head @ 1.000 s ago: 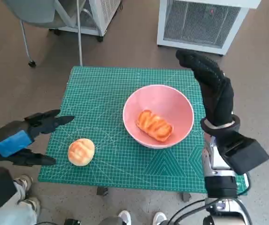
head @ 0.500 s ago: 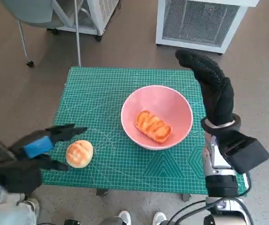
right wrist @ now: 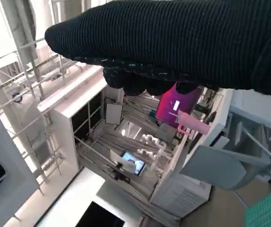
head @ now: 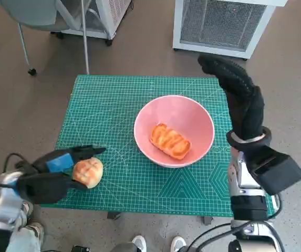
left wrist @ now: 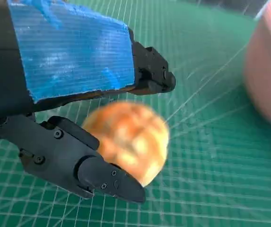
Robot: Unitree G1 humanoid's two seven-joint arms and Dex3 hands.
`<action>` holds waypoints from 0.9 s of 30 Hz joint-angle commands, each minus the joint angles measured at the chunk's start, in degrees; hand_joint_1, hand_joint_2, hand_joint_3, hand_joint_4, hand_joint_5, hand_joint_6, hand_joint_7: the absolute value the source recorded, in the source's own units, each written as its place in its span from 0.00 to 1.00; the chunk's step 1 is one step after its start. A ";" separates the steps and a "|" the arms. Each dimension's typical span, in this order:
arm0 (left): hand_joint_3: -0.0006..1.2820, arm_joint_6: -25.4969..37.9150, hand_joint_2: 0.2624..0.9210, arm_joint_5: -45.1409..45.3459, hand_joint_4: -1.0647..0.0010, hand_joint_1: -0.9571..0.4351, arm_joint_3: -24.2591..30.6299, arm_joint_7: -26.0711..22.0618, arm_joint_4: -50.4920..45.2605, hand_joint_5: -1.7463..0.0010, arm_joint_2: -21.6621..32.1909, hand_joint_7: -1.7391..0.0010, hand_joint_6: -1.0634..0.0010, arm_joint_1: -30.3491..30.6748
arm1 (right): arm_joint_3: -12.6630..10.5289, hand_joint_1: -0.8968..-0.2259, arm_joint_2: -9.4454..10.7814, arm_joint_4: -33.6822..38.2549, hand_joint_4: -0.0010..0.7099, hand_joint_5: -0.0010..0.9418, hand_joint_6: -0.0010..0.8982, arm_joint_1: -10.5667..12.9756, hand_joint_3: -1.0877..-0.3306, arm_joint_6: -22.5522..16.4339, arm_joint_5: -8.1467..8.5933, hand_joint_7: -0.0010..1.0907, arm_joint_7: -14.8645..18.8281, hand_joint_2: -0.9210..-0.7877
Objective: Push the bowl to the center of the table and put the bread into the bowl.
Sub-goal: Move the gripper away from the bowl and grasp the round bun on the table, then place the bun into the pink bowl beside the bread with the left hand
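The pink bowl (head: 192, 113) stands a little right of the middle of the green mat (head: 118, 100), with a long glazed bread (head: 170, 140) lying in it. A round bun (head: 89, 171) rests on the mat near the front left corner. My left hand (head: 53, 176) reaches in from the left, and its fingers (left wrist: 149, 78) lie on either side of the bun (left wrist: 130, 139), which looks blurred. The bowl (left wrist: 270, 61) shows as a pink blur beyond. My right hand (head: 239, 97) is raised over the table's right edge, fingers stretched out, holding nothing; its glove (right wrist: 182, 42) faces the room.
A white grilled unit (head: 224, 23) stands on the floor behind the table, and chair legs (head: 21, 39) at the back left. Shoes (head: 139, 244) show below the table's front edge. The mat's far left part lies bare.
My left hand has come down until its fingers flank the bun. The right hand, the bowl and the bread in it have stayed put.
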 commanded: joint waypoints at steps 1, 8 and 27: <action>0.00 0.80 0.80 3.77 0.77 0.55 -3.50 0.53 4.21 0.99 -0.41 0.97 0.65 -1.19 | -0.04 0.30 -0.64 -0.54 0.37 0.00 0.00 1.12 0.30 0.93 -0.22 0.60 0.04 0.00; 0.07 2.39 0.93 6.93 0.37 0.55 -5.74 0.70 3.98 0.89 1.13 0.55 0.48 -1.71 | -0.17 0.30 -0.97 -0.76 0.37 0.00 0.00 1.12 0.30 1.08 -0.55 0.59 -0.06 0.00; 0.07 0.90 0.96 0.57 0.29 0.69 0.43 2.22 -6.60 0.36 4.99 0.33 0.42 0.42 | -0.21 0.30 -1.38 -0.24 0.37 0.00 0.00 0.88 0.30 0.90 -0.66 0.59 -0.08 0.00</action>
